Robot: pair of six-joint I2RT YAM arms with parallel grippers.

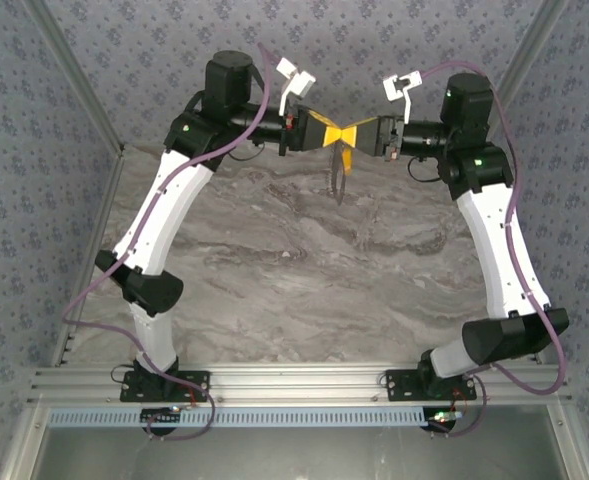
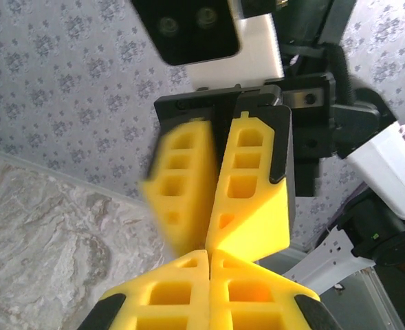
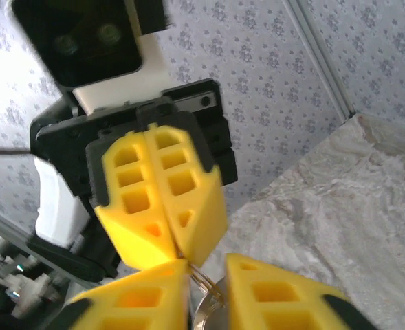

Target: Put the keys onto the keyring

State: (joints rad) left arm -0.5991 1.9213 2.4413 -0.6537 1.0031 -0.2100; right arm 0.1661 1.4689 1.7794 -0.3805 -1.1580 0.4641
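Observation:
High over the table's far edge my two grippers meet tip to tip. My left gripper is shut, and a thin silvery wire of the keyring comes out from its tips. My right gripper stands open, its yellow fingers either side of the ring's metal. One of its fingers looks blurred in the left wrist view. Below the tips, long dark grey keys hang. Where keys and ring join cannot be made out.
The grey marble table lies below the arms. Patterned walls close in behind and on both sides. Purple cables loop beside each forearm. An aluminium rail runs along the near edge.

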